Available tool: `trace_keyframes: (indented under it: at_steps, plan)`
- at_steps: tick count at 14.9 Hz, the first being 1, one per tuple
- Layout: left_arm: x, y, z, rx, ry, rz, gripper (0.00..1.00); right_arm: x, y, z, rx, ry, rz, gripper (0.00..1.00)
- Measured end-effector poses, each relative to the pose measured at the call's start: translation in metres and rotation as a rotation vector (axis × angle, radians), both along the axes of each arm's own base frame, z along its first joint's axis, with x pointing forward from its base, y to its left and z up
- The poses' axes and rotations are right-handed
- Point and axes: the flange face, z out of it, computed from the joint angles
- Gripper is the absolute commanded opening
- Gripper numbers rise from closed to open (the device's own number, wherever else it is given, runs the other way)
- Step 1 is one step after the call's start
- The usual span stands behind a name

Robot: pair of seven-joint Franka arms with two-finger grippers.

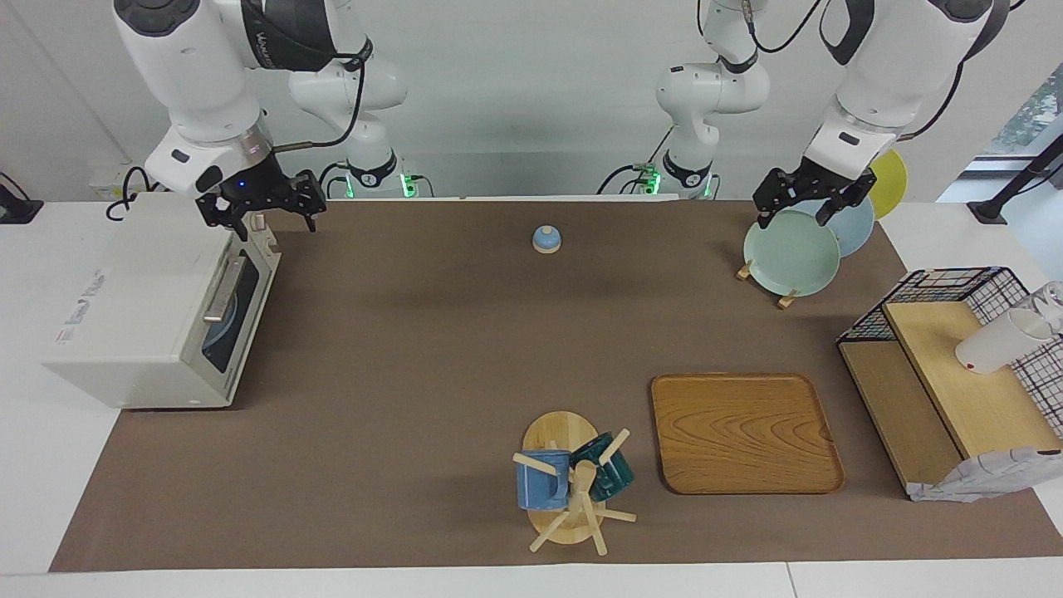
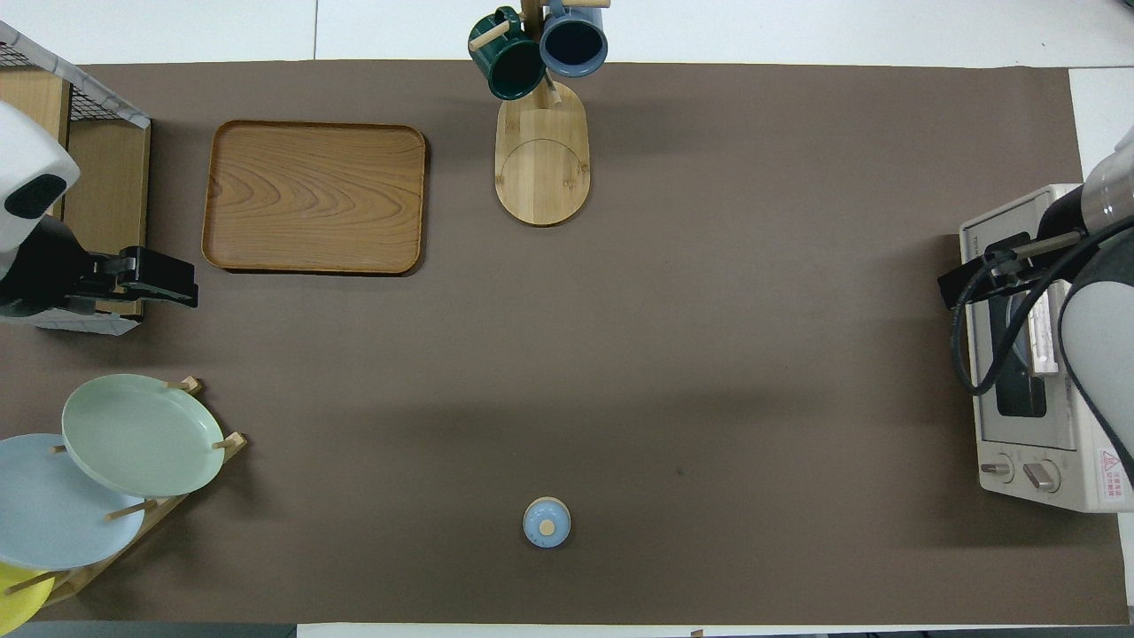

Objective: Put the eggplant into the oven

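Oven [image 1: 141, 316] bears a red triangle warning sticker; lettering unreadable.

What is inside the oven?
The oven door is closed. Through its dark glass only something round and bluish shows, too dim to name. No eggplant shows anywhere. The right gripper hangs over the oven's door edge; the left gripper, over the plates, waits.

Unreadable label on the oven [image 1: 149, 324] top

glossy white arms, black cables — black two-finger hands, green base lights
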Motion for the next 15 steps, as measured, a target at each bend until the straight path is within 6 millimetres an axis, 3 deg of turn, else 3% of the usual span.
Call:
trace_keyframes:
  at_steps: [5, 15]
  plan:
    - [0.000, 0.000, 0.000, 0.000, 0.000, 0.000, 1.00, 0.001, -0.002, 0.000, 0.000, -0.001, -0.003, 1.00]
    - [0.000, 0.000, 0.000, 0.000, 0.001, 0.000, 1.00, -0.004, -0.013, 0.018, 0.024, -0.017, -0.089, 1.00]
